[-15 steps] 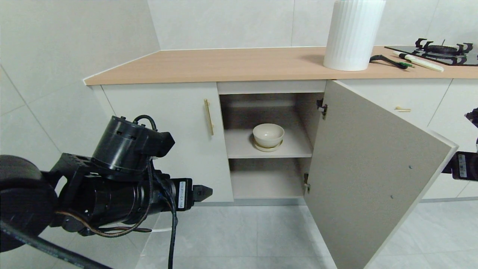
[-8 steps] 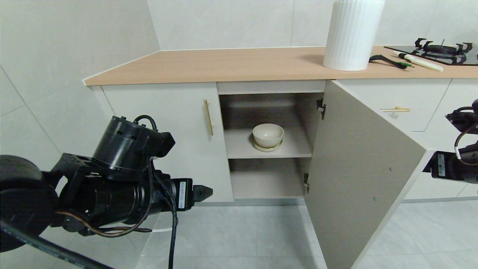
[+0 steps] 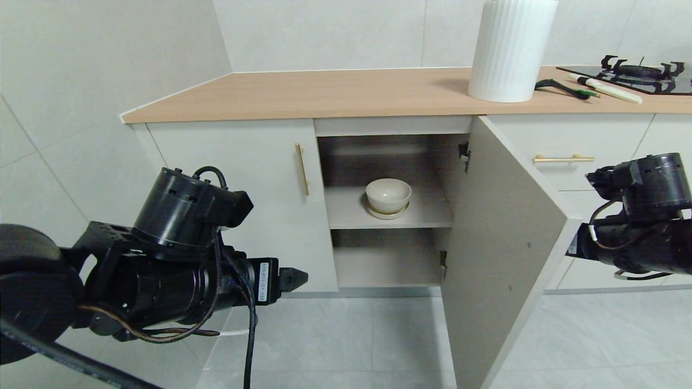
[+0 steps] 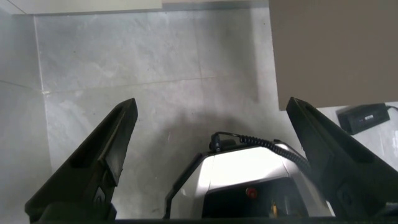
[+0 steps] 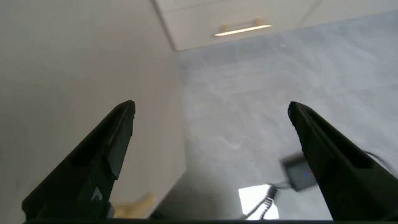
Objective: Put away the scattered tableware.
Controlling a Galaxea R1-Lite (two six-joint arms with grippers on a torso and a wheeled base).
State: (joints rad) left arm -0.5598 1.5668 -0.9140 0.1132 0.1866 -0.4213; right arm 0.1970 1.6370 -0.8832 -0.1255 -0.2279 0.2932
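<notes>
The bowl [image 3: 388,194] is sitting stowed on the cabinet's [image 3: 392,126] upper shelf [image 3: 428,214], left gripper [image 4: 211,106] and right gripper [image 5: 211,118] both gaping wide and empty, only the half-open door [image 3: 503,232] seemingly left to close

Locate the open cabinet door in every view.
Head view: cabinet door right of centre, swung out from the cupboard.
Left wrist view: probably the taupe panel bordering the grey tiled floor.
Right wrist view: the broad pale panel.
Shared landmark: the grey tiled floor.
</notes>
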